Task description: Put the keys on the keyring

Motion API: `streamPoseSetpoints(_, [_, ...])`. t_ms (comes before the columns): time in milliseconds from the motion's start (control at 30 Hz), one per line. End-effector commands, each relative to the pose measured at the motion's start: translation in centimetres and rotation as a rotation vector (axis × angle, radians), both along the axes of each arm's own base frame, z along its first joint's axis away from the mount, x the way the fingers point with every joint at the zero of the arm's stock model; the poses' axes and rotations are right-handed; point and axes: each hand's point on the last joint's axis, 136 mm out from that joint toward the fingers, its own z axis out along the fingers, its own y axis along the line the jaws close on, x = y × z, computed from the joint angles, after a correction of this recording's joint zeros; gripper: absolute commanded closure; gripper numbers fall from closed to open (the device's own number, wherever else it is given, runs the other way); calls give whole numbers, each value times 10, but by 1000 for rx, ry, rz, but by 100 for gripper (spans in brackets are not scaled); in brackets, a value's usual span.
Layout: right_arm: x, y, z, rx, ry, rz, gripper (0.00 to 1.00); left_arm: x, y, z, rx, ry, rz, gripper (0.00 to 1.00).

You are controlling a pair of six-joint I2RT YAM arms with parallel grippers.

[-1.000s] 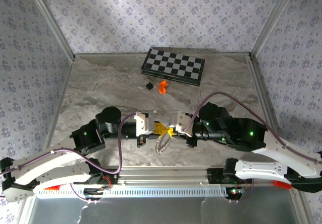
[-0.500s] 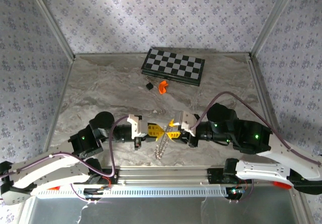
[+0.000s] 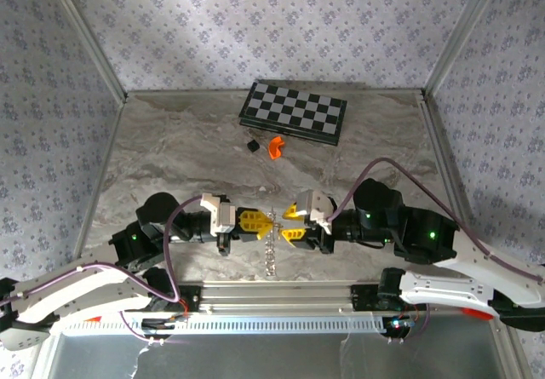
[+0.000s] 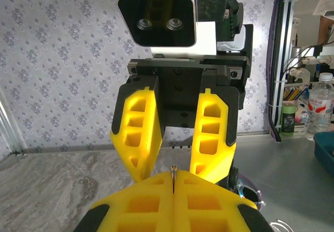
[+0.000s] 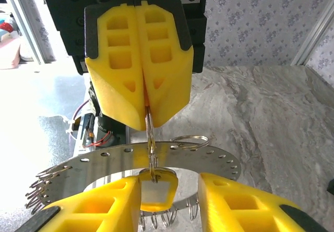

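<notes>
The tabletop (image 3: 170, 157) is grey and looks like stone, and the walls (image 3: 255, 21) have little flowers on them. From above, one black-and-white chessboard (image 3: 294, 112) lies at the far side. Near it are one small black cube (image 3: 252, 145) and one orange curved piece (image 3: 275, 146). Two arms meet nose to nose by the near edge. The left end effector (image 3: 260, 222) has its two yellow fingers pressed together. The right end effector (image 3: 285, 224) has its two fingers spread apart. One silvery keyring (image 3: 271, 249) hangs down between them.

The left wrist camera looks straight at the right end effector (image 4: 174, 156), which is partly open and holds nothing. Down low, the left end effector (image 4: 173, 185) is closed on a thin wire. One bottle (image 4: 319, 104) stands far off on the right.

In the right wrist camera, the left end effector (image 5: 145, 118) pinches the thin metal end of the one key (image 5: 155, 189). The key's yellow piece hangs between the spread fingers of the right end effector (image 5: 167, 190). The wire crosses the keyring (image 5: 219, 165), a flat silver band with holes and many small loops. I cannot tell if the wire goes through a hole.
</notes>
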Motion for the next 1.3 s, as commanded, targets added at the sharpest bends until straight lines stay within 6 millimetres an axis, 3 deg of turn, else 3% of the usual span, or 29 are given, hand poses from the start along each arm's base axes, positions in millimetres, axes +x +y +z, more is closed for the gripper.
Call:
streamPoseSetpoints(0, [-9,0,12,62,5,42,67,-6,6,23,-78,-28,-25,100])
streamPoseSetpoints(533, [-12,1,10,73,-2,68,78,-9,3,21,-64,-20,-47,100])
streamPoseSetpoints(833, [-10,3,3,47,11,70,95,-12,7,26,-82,-27,-56,100])
streamPoseSetpoints(1133, [-7,9,0,31,9,69,96,-16,9,30,-96,-24,-75,100])
streamPoseSetpoints(1267, [-7,8,4,44,3,69,89,-16,10,31,-99,-24,-70,100])
